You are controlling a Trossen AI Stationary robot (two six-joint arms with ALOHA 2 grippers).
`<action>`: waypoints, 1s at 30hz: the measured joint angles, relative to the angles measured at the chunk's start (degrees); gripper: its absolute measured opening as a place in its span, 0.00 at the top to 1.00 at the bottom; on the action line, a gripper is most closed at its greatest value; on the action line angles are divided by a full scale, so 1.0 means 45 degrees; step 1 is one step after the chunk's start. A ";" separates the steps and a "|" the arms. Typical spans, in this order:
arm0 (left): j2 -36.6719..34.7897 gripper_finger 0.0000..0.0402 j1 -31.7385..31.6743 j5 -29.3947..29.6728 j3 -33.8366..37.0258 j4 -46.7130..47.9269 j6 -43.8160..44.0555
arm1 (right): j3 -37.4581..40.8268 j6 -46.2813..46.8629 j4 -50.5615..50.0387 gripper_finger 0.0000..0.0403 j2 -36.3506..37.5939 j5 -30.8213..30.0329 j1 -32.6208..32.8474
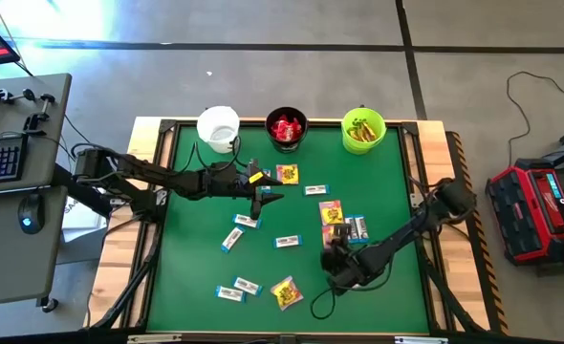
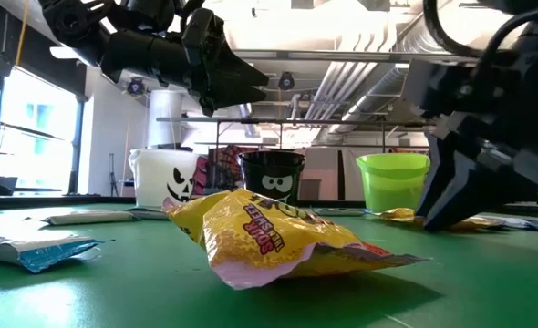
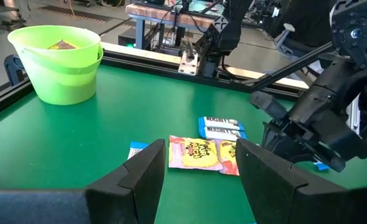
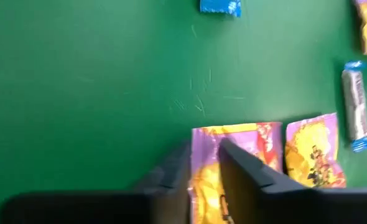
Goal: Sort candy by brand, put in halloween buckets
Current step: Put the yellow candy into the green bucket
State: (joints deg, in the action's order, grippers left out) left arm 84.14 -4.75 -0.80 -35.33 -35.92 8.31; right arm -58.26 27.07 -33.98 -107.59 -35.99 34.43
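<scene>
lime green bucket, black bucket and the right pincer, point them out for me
lime green bucket (image 1: pixel 379 137): high view, on its rim.
black bucket (image 1: pixel 301 138): high view, on its rim.
right pincer (image 4: pixel 205 163): right wrist view, midway between its fingertips, over a yellow-and-pink packet (image 4: pixel 236 138).

Small round plastic pails (image 1: pixel 218 127): I count three (one white, one black (image 1: pixel 286 129), one lime green (image 1: pixel 363 131)).
Yellow-and-pink squarish wrapped packets (image 1: pixel 286 292) on the green table: I count four.
Narrow white-and-blue wrapped bars (image 1: pixel 288 241) on the table: I count at least seven.
Red wrapped packets (image 1: pixel 285 125) in the black pail: several, number unclear to me.
</scene>
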 joint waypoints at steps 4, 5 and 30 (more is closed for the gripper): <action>0.0000 0.54 0.0003 0.0000 0.0000 0.0003 0.0001 | 0.0013 0.0227 0.0031 0.98 -0.0010 0.0216 -0.0080; 0.0000 0.54 0.0005 0.0000 0.0000 0.0000 0.0001 | 0.0006 0.0314 0.0057 0.98 -0.0010 0.0281 -0.0081; 0.0000 0.54 0.0005 0.0000 -0.0003 -0.0093 -0.0216 | -0.3431 0.0867 -0.5062 1.00 0.1544 -0.0536 -0.0945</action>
State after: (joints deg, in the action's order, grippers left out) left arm 84.14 -4.73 -0.80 -35.34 -36.34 7.34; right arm -73.70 30.97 -56.75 -100.64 -38.40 30.17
